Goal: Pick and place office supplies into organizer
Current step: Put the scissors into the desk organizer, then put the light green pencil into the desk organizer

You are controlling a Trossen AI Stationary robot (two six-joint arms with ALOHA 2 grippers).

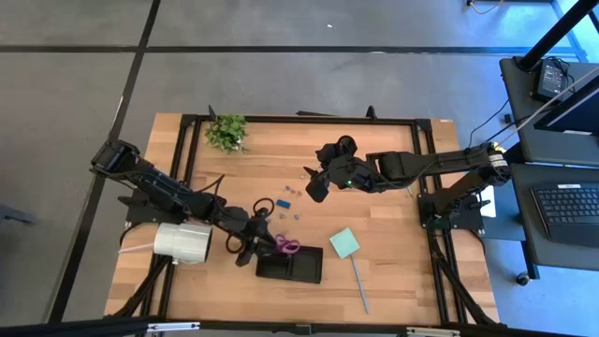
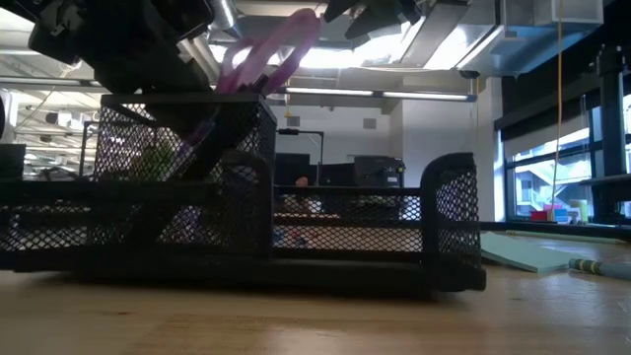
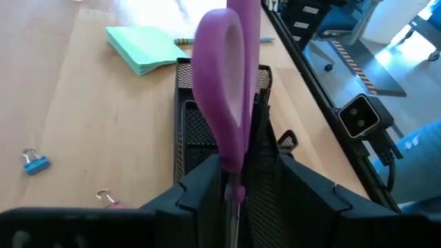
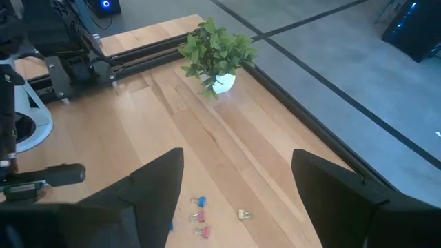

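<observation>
Purple scissors (image 3: 222, 103) upright between spread left gripper (image 1: 255, 239) fingers, blades down into organizer (image 1: 290, 266) near table's front edge.

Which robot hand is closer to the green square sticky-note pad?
The left gripper looks slightly nearer; the right gripper is hovering above the table up and left of the pale green square sticky-note pad. The left gripper is farther left, at the black mesh organizer with the purple-handled scissors.
</observation>
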